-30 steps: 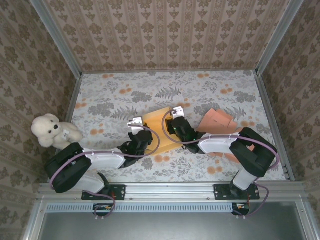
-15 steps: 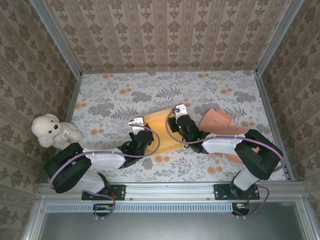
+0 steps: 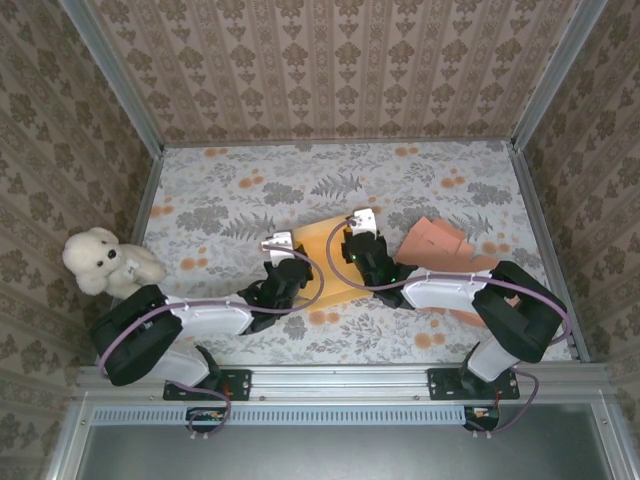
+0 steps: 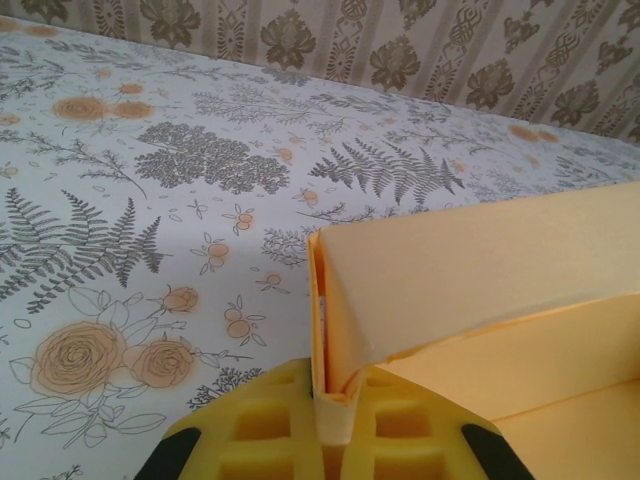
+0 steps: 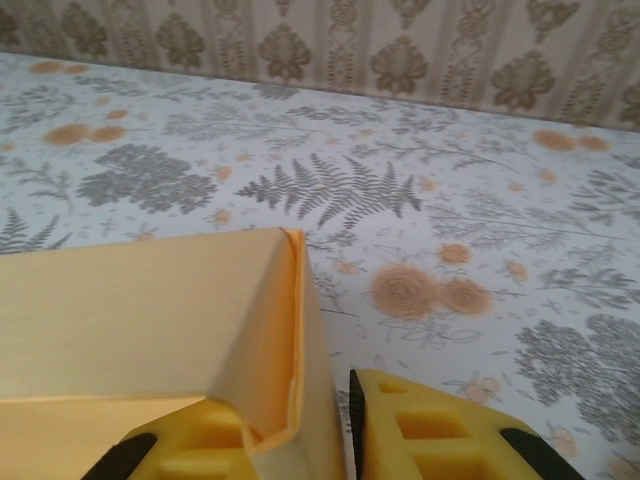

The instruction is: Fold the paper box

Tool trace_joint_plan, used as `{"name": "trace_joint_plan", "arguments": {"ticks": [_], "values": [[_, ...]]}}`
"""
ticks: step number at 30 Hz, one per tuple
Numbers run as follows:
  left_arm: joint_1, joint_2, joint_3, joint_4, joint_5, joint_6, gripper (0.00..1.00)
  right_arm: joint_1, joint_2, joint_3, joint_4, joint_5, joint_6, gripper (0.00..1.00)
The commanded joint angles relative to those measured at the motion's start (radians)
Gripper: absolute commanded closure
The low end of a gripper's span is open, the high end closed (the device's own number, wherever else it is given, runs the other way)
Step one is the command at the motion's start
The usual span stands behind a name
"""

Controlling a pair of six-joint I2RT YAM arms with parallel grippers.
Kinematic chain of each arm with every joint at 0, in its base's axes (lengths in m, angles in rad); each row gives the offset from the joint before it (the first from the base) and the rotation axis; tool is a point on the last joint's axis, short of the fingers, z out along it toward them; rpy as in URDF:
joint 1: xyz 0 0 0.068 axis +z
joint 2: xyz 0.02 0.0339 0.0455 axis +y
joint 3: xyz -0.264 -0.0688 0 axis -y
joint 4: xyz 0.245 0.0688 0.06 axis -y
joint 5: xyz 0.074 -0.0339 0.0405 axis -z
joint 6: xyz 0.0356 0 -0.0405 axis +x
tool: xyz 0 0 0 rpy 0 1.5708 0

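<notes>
Far left there's a white teddy bear (image 3: 100, 262) sitting against the wall, well apart from the action.

Next over, the left tool (image 4: 335, 430) is clamped tight on the paper box (image 3: 322, 262). In the left wrist view its yellow pads (image 4: 255, 425) squeeze one upright wall right at a corner, with no gap on either side.

The box itself is a yellow-orange paper thing sitting mid-tabletop (image 3: 400, 180), right between the two tools. It's only half formed: a couple of walls stand up, and a doubled-over flap leans in over the inside. The corner folds are a bit loose, and you can see the layers of paper at the edges. The floral tabletop cover shows all around it.

The right tool (image 5: 300, 440) is at the box's right corner with the wall slotted between its pads. The left pad sits against the paper. A thin dark line runs along the right pad, so I can't tell if it's actually gripping or just bracketing the wall.

Just right of that, some pink paper pieces (image 3: 437, 242) lie flat on the tabletop.
</notes>
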Motion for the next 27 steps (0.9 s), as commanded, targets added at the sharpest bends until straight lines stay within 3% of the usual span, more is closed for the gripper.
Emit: {"name": "trace_joint_plan", "arguments": {"ticks": [1,5,14,27], "values": [[0.005,0.007,0.002,-0.065,-0.076,-0.024,1.00,-0.033,-0.011,0.020,-0.093,0.290,0.039,0.76],[0.006,0.026,0.015,-0.066,-0.083,-0.023,1.00,-0.031,-0.018,0.027,-0.118,0.247,0.043,0.73],[0.008,0.055,0.034,-0.056,-0.083,-0.024,1.00,-0.029,-0.080,-0.001,-0.160,-0.108,0.086,0.57],[0.010,0.024,0.011,-0.051,-0.075,-0.025,1.00,-0.041,0.030,0.012,-0.212,-0.113,0.075,0.53]]}}
